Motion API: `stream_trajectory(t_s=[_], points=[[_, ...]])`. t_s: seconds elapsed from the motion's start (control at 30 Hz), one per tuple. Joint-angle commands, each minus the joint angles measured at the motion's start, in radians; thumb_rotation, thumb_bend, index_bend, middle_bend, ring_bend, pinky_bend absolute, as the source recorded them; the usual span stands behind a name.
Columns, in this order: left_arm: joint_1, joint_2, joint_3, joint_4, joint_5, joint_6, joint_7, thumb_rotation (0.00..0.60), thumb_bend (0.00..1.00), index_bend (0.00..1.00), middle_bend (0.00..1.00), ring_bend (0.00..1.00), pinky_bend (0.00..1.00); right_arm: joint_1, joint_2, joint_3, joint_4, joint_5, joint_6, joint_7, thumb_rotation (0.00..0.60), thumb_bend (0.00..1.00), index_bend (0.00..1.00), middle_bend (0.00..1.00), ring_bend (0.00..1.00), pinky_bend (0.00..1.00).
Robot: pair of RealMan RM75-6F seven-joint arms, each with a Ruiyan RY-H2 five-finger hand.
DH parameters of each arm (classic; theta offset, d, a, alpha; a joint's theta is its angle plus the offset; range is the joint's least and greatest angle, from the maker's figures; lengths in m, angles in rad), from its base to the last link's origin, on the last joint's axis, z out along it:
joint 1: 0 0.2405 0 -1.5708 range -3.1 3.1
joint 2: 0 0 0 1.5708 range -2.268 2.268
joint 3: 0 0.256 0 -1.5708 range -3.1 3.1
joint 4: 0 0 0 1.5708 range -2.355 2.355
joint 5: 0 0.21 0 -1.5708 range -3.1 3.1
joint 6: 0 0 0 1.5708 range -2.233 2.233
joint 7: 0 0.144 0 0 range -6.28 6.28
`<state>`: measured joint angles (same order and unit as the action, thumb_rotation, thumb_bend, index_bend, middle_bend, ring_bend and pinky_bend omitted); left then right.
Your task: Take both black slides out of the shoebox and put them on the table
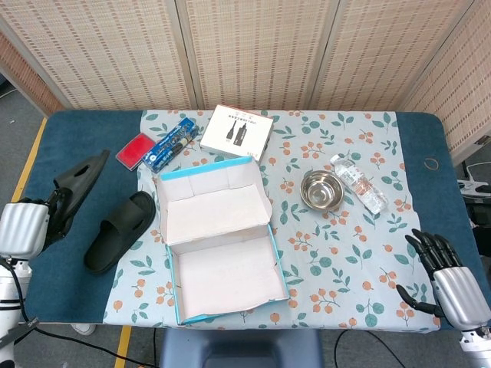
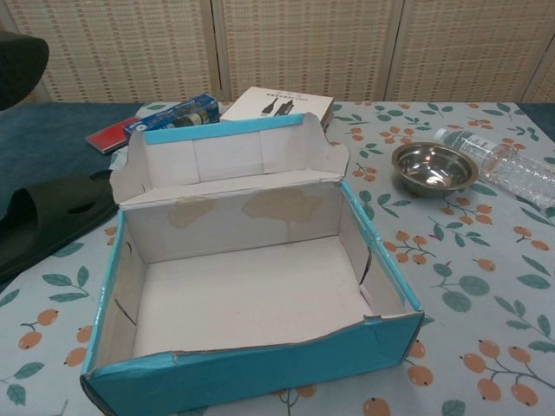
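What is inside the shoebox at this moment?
Nothing shows inside the shoebox: both views show its bare white floor and stained inner walls. One black slide lies on the table left of it; the left hand holds the other slide.
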<state>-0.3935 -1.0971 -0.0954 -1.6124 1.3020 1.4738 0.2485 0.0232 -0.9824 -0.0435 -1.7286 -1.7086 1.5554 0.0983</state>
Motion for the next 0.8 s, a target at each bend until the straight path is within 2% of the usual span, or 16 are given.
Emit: stream_trajectory(t_s=[0.03,0.2,0.3,0.5,0.6,0.7,0.77,0.8], points=[[0.029,-0.138,-0.006,0.218,-0.037,0.008,0.048,0.6,0.59,0.65,0.76,0.7,0.64,-0.001,0.001,0.0,0.0,-0.001,0.001,0.001,0.448,0.24,0.0,0.0,0.0,0.0],[0.04,-0.238,-0.005,0.412,-0.055,-0.008,0.098,0.6,0.59,0.63,0.75,0.68,0.63,-0.002,0.003,0.002,0.002,0.002,0.006,0.005,0.451,0.24,0.0,0.0,0.0,0.0],[0.055,-0.286,-0.004,0.485,-0.064,-0.021,0.075,0.6,0.59,0.63,0.74,0.67,0.62,-0.002,0.002,0.002,0.001,0.004,0.004,0.006,0.45,0.24,0.0,0.0,0.0,0.0],[0.084,-0.346,0.004,0.536,-0.065,-0.069,-0.025,0.6,0.57,0.58,0.69,0.63,0.57,-0.002,0.001,0.002,-0.002,0.001,0.003,-0.001,0.449,0.24,0.0,0.0,0.0,0.0],[0.097,-0.369,0.013,0.541,-0.049,-0.069,-0.052,0.6,0.55,0.53,0.65,0.56,0.49,-0.001,0.0,0.002,-0.003,0.001,0.001,-0.005,0.449,0.24,0.0,0.0,0.0,0.0],[0.108,-0.38,0.027,0.534,-0.029,-0.081,-0.082,0.6,0.52,0.44,0.54,0.44,0.37,-0.001,0.0,0.002,-0.004,0.001,0.001,-0.005,0.449,0.24,0.0,0.0,0.0,0.0],[0.114,-0.371,0.034,0.503,-0.026,-0.105,-0.111,0.6,0.48,0.29,0.35,0.29,0.25,-0.001,0.002,0.002,-0.005,0.004,0.0,-0.002,0.449,0.24,0.0,0.0,0.0,0.0],[0.116,-0.363,0.035,0.482,-0.028,-0.117,-0.122,0.6,0.46,0.23,0.27,0.23,0.23,-0.001,0.003,0.002,-0.005,0.005,0.0,-0.001,0.449,0.24,0.0,0.0,0.0,0.0]])
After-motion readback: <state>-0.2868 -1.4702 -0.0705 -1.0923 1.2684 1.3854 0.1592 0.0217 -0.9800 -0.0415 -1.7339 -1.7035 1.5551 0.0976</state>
